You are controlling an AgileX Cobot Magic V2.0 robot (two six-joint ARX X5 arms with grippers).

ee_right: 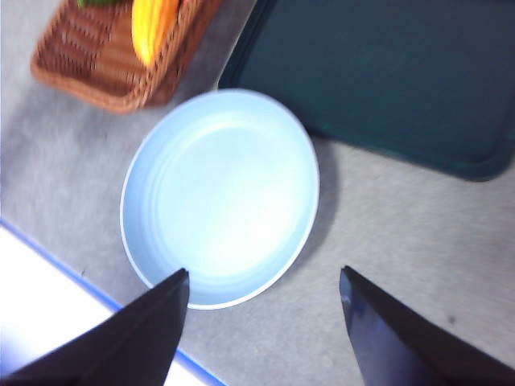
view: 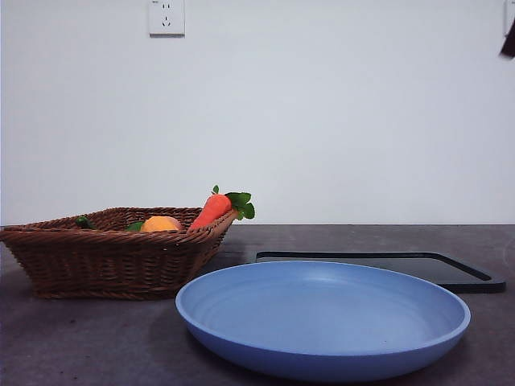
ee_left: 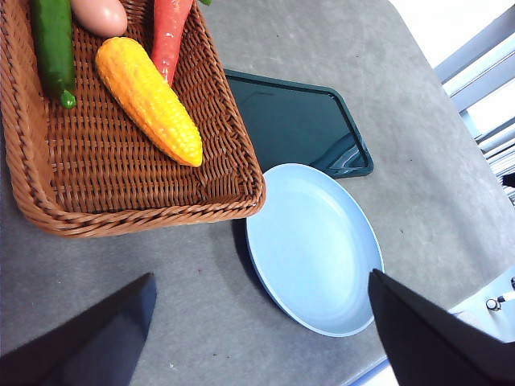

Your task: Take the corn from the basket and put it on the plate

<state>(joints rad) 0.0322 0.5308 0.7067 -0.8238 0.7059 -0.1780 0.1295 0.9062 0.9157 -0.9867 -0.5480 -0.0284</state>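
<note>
Grey worktop (view: 96, 346) carries my basket (ee_left: 121, 213), the corn (ee_left: 149, 100) upper left beside a carrot (ee_left: 169, 36); both my hands hang released above, and crowding could make me grab wrong.

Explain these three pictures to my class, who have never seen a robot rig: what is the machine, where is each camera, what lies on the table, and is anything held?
It is a two-armed robot at a table. One camera looks level across the table; the others sit on each wrist, looking down. The left gripper and right gripper are open and hold nothing. The corn lies in the basket beside a carrot, a green vegetable and a pinkish round item. The blue plate is empty; a black tray lies behind it.
</note>
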